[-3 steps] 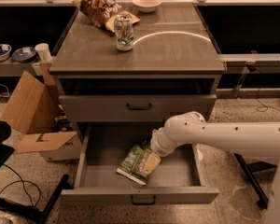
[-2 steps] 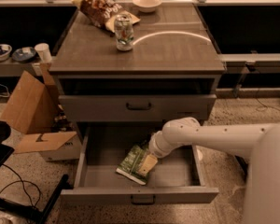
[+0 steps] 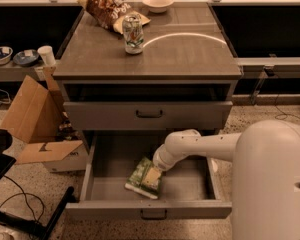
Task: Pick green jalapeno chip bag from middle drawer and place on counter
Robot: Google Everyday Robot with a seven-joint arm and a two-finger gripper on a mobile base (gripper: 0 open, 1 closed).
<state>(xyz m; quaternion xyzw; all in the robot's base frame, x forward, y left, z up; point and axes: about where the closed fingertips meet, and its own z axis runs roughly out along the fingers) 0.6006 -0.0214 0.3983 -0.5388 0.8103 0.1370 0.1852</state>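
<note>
The gripper point(image 3: 151, 176) is down on the green chip bag point(image 3: 136, 179), which lies flat near the drawer's point(image 3: 190, 189) front wall; grip state cannot be told, so confirm a firm hold before lifting straight up.

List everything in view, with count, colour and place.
green bag: 1, green and white, on the drawer floor, left of centre
drawer: 1, grey, lowest, pulled open
counter: 1, grey-brown, cabinet top
brown bag: 1, brown, counter's back left
can: 1, silvery green, on counter in front of the brown bag
bowl: 1, white, counter's back edge
shut drawer: 1, grey, above the open one
box: 1, tan cardboard, floor left of cabinet
cup: 1, white, left shelf
left bowls: 2, bluish, left shelf
arm: 1, white, reaching into the drawer from the right
pincer: 1, tan, at the green bag
</note>
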